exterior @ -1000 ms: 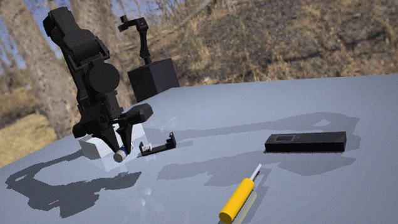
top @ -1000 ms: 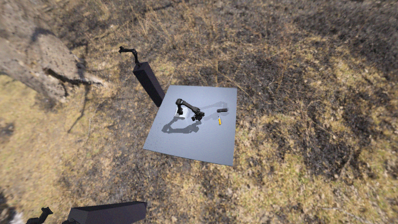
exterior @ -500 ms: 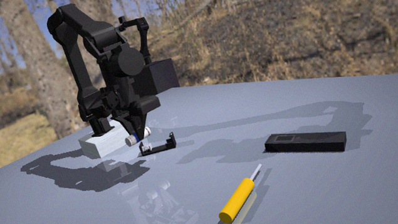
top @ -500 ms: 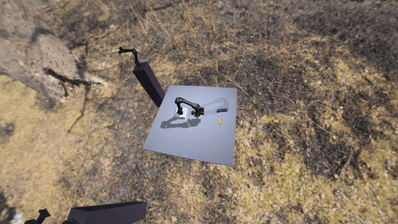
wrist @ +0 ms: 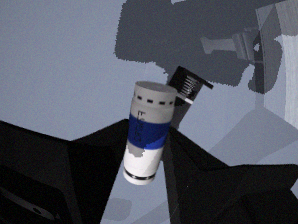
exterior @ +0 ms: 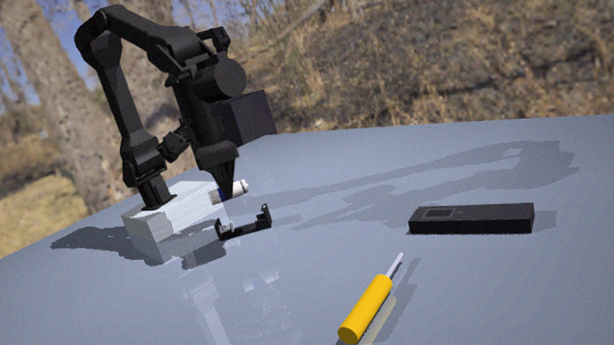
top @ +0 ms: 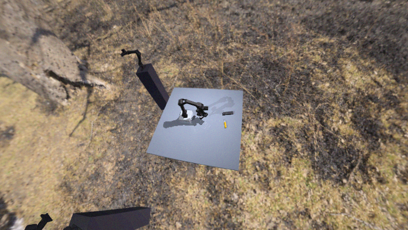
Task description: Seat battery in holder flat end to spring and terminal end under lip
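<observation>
My gripper [exterior: 226, 190] [wrist: 147, 128] is shut on the battery [exterior: 234, 190] [wrist: 148, 132], a white cylinder with a blue band and a grey end. I hold it roughly level in the air, just above and behind the holder. The holder [exterior: 246, 226] [wrist: 188, 86] is a small black open cradle with a spring at its left end and a raised lip at its right end; it lies empty on the grey table [exterior: 460, 289] [top: 199, 146]. In the wrist view the battery's grey end points toward the holder's spring end. In the top view the arm [top: 193, 107] is small.
A white base block [exterior: 171, 214] carries the arm, left of the holder. A yellow-handled screwdriver [exterior: 366, 305] [top: 225, 124] lies at the front middle. A flat black box [exterior: 471, 219] [top: 227, 112] lies to the right. A dark pillar [exterior: 245, 117] [top: 152, 85] stands behind the table.
</observation>
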{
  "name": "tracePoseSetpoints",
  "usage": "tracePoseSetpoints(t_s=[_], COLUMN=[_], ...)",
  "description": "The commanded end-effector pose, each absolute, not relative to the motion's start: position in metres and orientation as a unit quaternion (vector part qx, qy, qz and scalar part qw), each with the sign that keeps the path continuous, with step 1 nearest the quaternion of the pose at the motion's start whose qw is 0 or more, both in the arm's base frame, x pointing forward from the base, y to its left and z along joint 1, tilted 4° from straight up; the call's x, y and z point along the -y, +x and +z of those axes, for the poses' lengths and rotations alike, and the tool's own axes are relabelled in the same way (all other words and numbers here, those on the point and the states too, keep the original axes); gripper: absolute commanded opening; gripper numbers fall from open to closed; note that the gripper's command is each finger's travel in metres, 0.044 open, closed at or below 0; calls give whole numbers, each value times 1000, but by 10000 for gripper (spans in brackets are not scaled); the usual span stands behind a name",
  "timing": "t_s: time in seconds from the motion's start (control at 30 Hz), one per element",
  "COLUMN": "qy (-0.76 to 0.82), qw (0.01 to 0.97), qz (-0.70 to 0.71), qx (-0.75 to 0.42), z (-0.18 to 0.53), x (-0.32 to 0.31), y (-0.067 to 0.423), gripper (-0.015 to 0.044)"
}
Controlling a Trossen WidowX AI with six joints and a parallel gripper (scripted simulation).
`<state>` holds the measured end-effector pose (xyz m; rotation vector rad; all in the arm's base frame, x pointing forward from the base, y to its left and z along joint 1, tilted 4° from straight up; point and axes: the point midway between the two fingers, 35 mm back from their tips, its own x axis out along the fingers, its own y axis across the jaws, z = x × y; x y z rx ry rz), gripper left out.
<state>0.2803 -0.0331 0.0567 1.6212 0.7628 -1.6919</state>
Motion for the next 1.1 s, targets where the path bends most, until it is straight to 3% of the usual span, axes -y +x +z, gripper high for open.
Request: tracePoseSetpoints(t_s=[0.0, 0.33, 1.07], qy=[645, 662, 741], qw=[274, 235, 211], qz=[-674, -687, -599], qx=[-234, -186, -218], z=[56, 57, 17], x=[17, 7, 7], y=[271, 266, 269], gripper=[81, 81, 81])
